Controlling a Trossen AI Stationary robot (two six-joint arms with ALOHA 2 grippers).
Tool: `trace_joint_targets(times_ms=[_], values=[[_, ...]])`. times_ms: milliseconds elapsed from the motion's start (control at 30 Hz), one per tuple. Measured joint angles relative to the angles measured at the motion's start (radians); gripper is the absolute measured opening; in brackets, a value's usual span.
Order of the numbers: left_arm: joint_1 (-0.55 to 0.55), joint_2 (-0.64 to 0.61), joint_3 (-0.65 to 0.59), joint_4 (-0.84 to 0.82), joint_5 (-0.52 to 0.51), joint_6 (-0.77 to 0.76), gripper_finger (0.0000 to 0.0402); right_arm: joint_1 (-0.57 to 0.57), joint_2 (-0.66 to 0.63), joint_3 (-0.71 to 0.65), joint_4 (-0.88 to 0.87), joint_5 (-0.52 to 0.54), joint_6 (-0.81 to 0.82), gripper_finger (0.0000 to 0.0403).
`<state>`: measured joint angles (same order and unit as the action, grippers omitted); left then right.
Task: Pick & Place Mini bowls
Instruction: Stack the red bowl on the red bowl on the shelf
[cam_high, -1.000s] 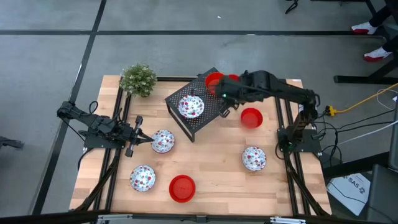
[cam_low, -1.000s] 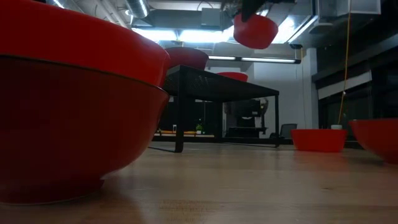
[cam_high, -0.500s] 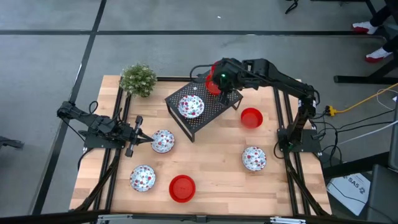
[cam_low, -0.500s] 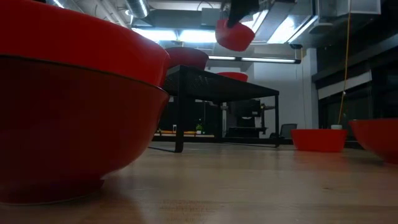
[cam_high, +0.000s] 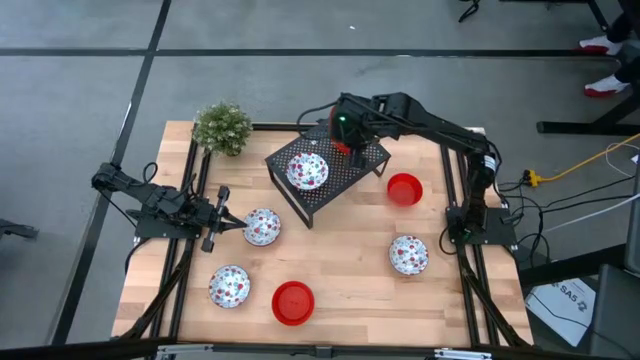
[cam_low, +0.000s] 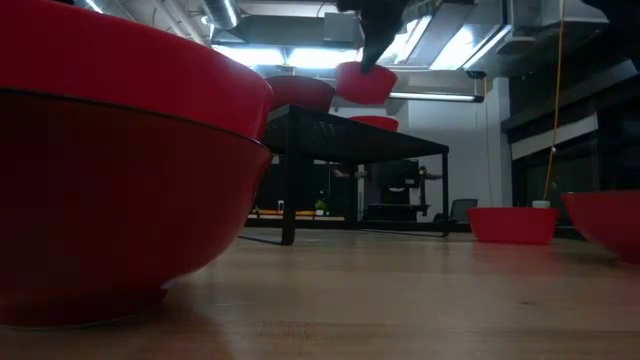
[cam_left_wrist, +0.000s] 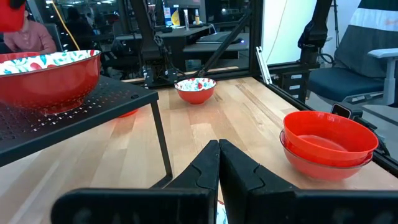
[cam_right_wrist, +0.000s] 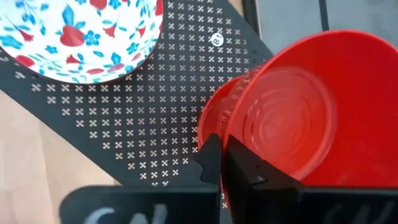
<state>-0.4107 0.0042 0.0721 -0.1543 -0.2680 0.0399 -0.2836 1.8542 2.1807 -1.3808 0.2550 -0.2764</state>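
Observation:
My right gripper (cam_high: 345, 133) is out over the black mesh rack (cam_high: 330, 178), shut on a plain red mini bowl (cam_low: 365, 82). The bowl hangs clear above the rack top. Another red bowl (cam_low: 375, 122) sits on the rack just below it. A white floral bowl (cam_high: 307, 172) also rests on the rack. My left gripper (cam_high: 240, 224) lies shut at the table's left, its tips beside a floral bowl (cam_high: 262, 227). I cannot tell whether it touches that bowl. My right gripper pinches the red bowl's rim (cam_right_wrist: 219, 138), one finger (cam_right_wrist: 210, 160) outside the wall and the other (cam_right_wrist: 241, 169) inside. It comes from above, slanting down. The bowl is lifted clear over the rack, hanging below the fingers and slightly tilted.
On the table lie a red bowl (cam_high: 404, 189) right of the rack, a floral bowl (cam_high: 408, 254) near the right arm's base, a floral bowl (cam_high: 228, 287), and stacked red bowls (cam_high: 292, 302) at the near edge. A small green plant (cam_high: 222, 128) stands at the far left corner.
My right gripper has carried the red bowl toward the table's left and downward. It went from beside the rack's right edge to above the rack's far corner, still shut on the bowl. Nothing else has moved.

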Motion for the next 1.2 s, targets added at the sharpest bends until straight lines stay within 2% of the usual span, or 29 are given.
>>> trace_joint_targets(times_ms=[267, 600, 900, 1200], values=[[0.000, 0.000, 0.000, 0.000, 0.000, 0.000, 0.0004, -0.029, 0.061, 0.000, -0.025, -0.032, -0.015, 0.0005], [0.000, 0.000, 0.000, 0.000, 0.000, 0.000, 0.0004, -0.069, 0.080, 0.000, -0.061, -0.048, 0.068, 0.0006], [0.000, 0.000, 0.000, 0.000, 0.000, 0.000, 0.0004, -0.074, 0.081, 0.000, -0.060, -0.074, 0.090, 0.0037], [0.000, 0.000, 0.000, 0.000, 0.000, 0.000, 0.0004, -0.075, 0.083, 0.000, -0.033, -0.075, 0.087, 0.0042]])
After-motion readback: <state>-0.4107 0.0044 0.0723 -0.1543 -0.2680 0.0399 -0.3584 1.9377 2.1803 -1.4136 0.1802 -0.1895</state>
